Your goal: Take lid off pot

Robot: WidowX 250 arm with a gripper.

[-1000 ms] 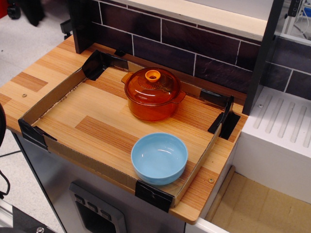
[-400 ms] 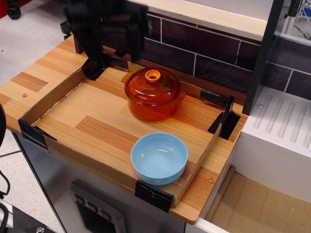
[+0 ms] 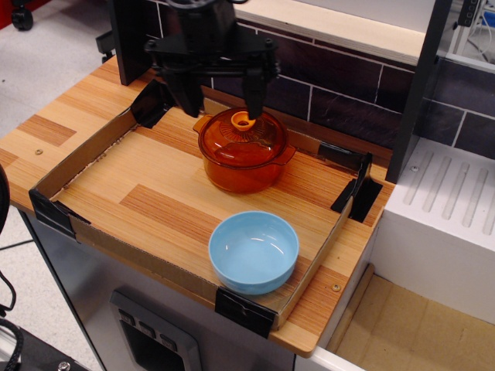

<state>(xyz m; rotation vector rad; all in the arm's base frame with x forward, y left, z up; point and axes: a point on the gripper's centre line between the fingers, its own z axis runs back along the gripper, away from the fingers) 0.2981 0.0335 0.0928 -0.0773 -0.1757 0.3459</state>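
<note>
Nearest to the camera, the light blue bowl (image 3: 254,251) is sitting inside the cardboard tray (image 3: 73,158) on the wooden bench (image 3: 46,127), and it is not moving between the pictures. Behind it, the orange glass pot (image 3: 244,162) is standing in the same place as a second ago, near the back wall of the tray. The lid (image 3: 241,137) is still lying closed on the pot, with its small ring knob (image 3: 243,120) in the centre.

What is changing is the arm. One second ago only its tip was in view; a moment later it was coming in as a blur at the upper left. Now the claw (image 3: 220,99) is hanging directly over the lid, open, with one finger (image 3: 253,91) just beside the knob and the other further left, above the pot's rim.

I judge that the approach is nearly finished, but the grasp is not yet made. The claw is looking slightly left of the knob, so it probably needs a small shift before closing.
</note>
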